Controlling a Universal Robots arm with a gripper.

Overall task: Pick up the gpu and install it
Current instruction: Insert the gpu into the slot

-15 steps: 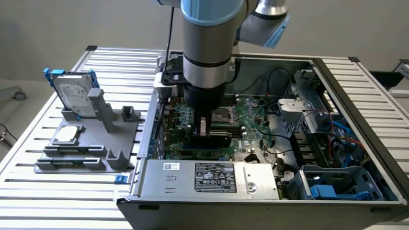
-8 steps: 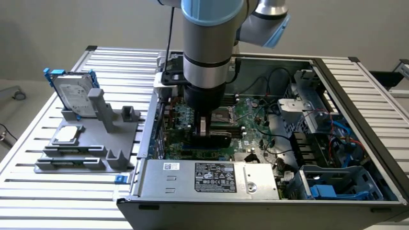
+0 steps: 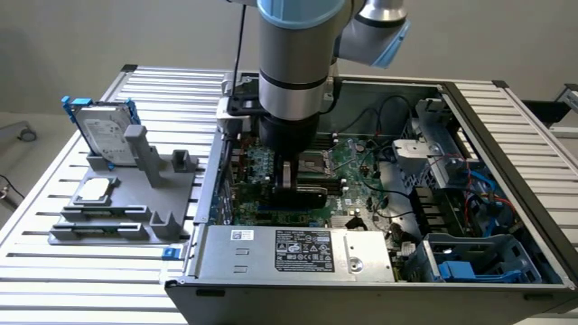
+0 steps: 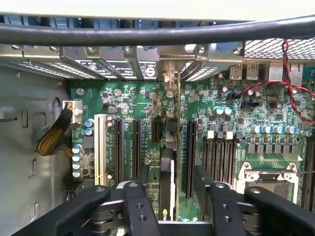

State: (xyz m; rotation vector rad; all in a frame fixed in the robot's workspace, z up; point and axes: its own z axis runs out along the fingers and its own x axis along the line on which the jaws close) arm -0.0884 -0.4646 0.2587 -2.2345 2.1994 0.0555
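**Jaws spread on either side of the gpu standing on the motherboard**

The black 2-fingered gripper (image 4: 172,172), carried by the silver-grey robot arm (image 3: 291,61), reaches down into the open grey metal computer case (image 3: 505,135). Its jaws stand spread and clamp nothing. In the wrist view a strip of green board shows between the card and 1 of the fingers (image 4: 209,196). The other finger lies just beside the card, and I cannot tell whether it touches.

The gpu (image 4: 166,189), a thin green card with a black rounded cover on 1 face, stands on edge between the jaws. It is upright on the green motherboard (image 4: 123,98), among the long black expansion slots. Its silver end bracket (image 4: 170,81) lies beyond the fingertips, at the case's row of rear slot openings. Whether the card is pressed fully home cannot be told.

Outside 1 finger runs a long white slot (image 4: 100,147); outside the other sits the silver processor socket (image 4: 268,179). A thick black cable (image 4: 147,34) crosses beyond the bracket.

Well apart from the jaws, outside the case, a silver hard drive with a blue frame (image 3: 101,128) stands in a grey plastic holder (image 3: 135,210) on the slatted aluminium table (image 3: 54,271).
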